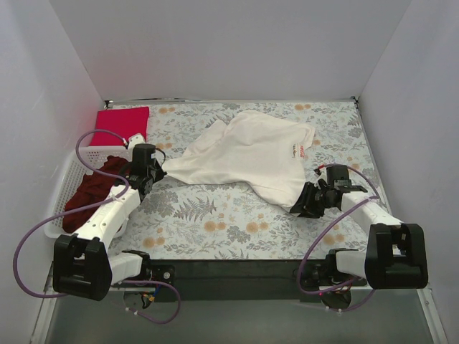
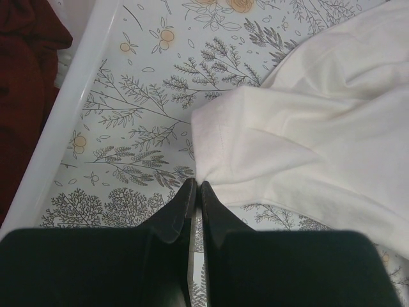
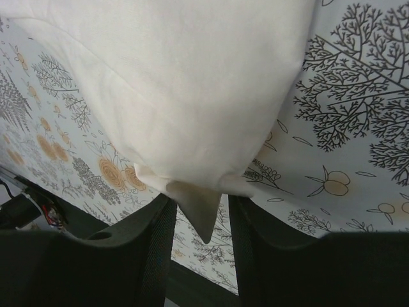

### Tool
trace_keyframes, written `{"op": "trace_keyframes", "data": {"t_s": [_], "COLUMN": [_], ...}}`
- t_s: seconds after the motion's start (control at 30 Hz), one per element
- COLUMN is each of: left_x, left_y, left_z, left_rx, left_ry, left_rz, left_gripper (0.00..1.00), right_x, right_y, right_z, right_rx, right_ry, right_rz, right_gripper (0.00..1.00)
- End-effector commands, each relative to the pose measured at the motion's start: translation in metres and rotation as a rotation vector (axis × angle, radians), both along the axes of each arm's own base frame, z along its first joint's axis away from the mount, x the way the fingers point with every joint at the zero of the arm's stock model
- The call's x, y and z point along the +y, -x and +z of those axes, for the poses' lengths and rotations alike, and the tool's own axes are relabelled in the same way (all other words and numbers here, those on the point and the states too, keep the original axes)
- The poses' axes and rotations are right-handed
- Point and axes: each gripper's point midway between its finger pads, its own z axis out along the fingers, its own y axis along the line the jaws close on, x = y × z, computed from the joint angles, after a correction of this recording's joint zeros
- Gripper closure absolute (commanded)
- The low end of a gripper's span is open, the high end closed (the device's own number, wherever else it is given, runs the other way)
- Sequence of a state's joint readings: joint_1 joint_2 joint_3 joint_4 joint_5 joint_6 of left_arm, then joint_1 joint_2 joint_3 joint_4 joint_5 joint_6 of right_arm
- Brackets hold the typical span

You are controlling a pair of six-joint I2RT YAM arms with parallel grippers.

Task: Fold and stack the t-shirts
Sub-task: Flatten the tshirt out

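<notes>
At the far left a white lattice basket (image 1: pixel 66 188) lies along the desk (image 1: pixel 215 222) edge. It holds the dark maroon t-shirt (image 1: pixel 90 192) in a crumpled heap, whose long axis runs with the basket from near-left to far-right. Just beyond the basket, in the far left corner, the crimson-pink t-shirt (image 1: pixel 123 123) lies flat as a neat rectangle with its longer side running left to right. The left pincer (image 2: pixel 197 185) sits beside the basket with its fingers pressed together, pinching the tapered left tip of the cream-white t-shirt (image 1: pixel 251 154). That shirt is spread over the middle and right of the desk. Its long axis lies roughly left to right, narrowing to a point at the left pincer and widening toward the right. Folds run through the left part, and a red print (image 1: pixel 303 150) shows close to the right edge. The shirt's near-right corner reaches down to the right pincer (image 3: pixel 201 204), whose fingers (image 3: pixel 160 256) stand apart. A pointed corner of cream cloth hangs in the gap between them, and neither finger visibly presses on it.
</notes>
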State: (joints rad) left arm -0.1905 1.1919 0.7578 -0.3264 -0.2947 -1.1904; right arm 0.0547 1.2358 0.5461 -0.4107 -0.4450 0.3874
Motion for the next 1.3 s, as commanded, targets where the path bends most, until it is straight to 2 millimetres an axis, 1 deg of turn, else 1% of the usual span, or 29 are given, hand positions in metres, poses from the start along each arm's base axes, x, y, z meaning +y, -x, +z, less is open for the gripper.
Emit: {"op": "trace_keyframes", "data": {"t_s": [0.0,0.17,0.23,0.27,0.37,0.43,0.53,0.77,0.83,1.0,1.03,1.27], "left_x": [0.002,0.002,0.001,0.001,0.002,0.002,0.002,0.003,0.003,0.003,0.003,0.004], "left_y": [0.0,0.0,0.0,-0.001,-0.001,0.0,0.0,0.0,0.0,0.0,0.0,0.0], "left_z": [0.008,0.007,0.009,0.009,0.009,0.009,0.009,0.011,0.01,0.01,0.01,0.01], "left_rx": [-0.039,-0.038,-0.042,-0.044,-0.044,-0.044,-0.044,-0.05,-0.048,-0.048,-0.048,-0.049], "left_ry": [0.01,0.01,0.01,0.011,0.01,0.009,0.008,0.003,0.002,0.003,0.001,0.0], "left_rz": [0.007,0.007,0.007,0.007,0.008,0.007,0.008,0.008,0.009,0.008,0.008,0.013], "left_gripper": [1.0,1.0,1.0,1.0,1.0,1.0,1.0,1.0,1.0,1.0,1.0,1.0], "right_x": [0.01,0.016,0.014,0.013,0.009,0.006,0.008,0.005,0.007,0.012,0.013,0.012], "right_y": [-0.003,-0.002,-0.005,-0.008,-0.011,-0.012,-0.009,-0.002,0.0,-0.005,-0.004,0.0], "right_z": [0.013,0.032,0.036,0.041,0.042,0.04,0.035,0.016,0.014,0.011,0.007,0.0], "right_rx": [-0.051,-0.076,-0.107,-0.125,-0.133,-0.131,-0.118,-0.073,-0.07,-0.081,-0.066,-0.061], "right_ry": [-0.062,-0.099,-0.073,-0.063,-0.02,0.011,0.032,0.078,0.07,0.055,0.057,0.071], "right_rz": [0.017,0.043,0.057,0.059,0.064,0.073,0.098,0.116,0.124,0.135,0.141,0.146], "right_gripper": [0.56,0.55,0.55,0.55,0.55,0.55,0.56,0.57,0.58,0.62,0.62,0.65]}}
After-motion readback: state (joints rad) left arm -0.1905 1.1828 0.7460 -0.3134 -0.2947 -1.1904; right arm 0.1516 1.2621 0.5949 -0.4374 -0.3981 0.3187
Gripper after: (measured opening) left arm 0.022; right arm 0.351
